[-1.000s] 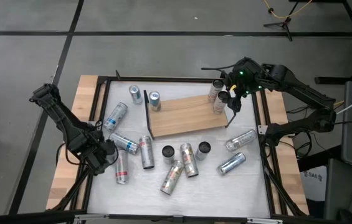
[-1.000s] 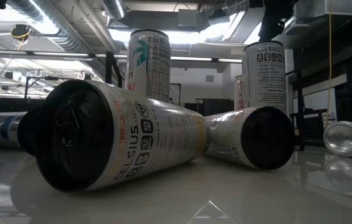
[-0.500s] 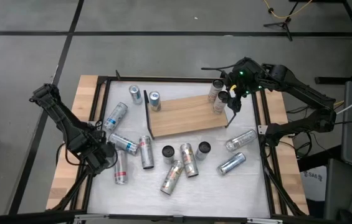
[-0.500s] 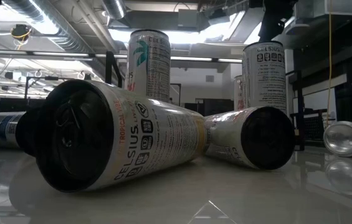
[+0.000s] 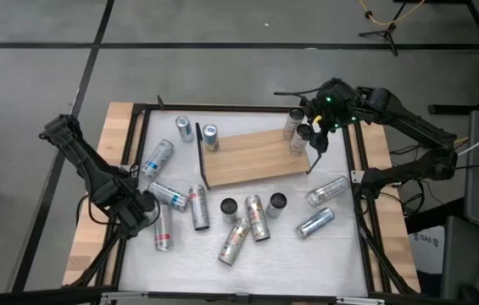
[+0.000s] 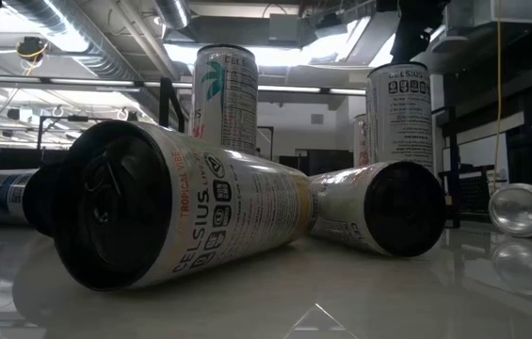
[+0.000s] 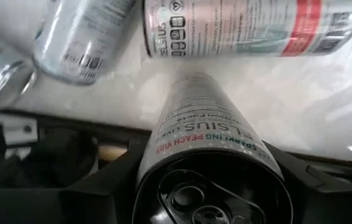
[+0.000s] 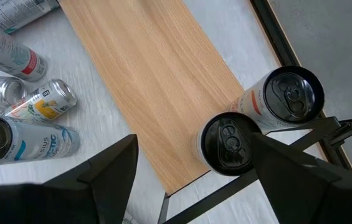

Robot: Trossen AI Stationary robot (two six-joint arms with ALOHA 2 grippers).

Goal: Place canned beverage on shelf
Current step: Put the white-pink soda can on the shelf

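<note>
We see the left gripper (image 5: 142, 207) low at the table's left edge, its fingers around a lying can (image 7: 210, 143), now tight. The right gripper (image 5: 318, 129) hangs spread above the shelf (image 5: 252, 157), where two cans (image 8: 228, 142) stand at the right end.

The floor (image 5: 222, 76) around the table is grey, crossed by dark straight lines into large panels. A yellow cable (image 5: 383, 15) curls over it at the far side, next to a black stand's legs (image 5: 383, 34). The table (image 5: 247, 263) has a white top framed with black bars, with pale wood strips along both sides. From table height, the room behind is dim, with bright ceiling lights (image 6: 275, 55), silver ducts (image 6: 105, 33) overhead and a yellow cord (image 6: 501, 66) hanging at the right.
</note>
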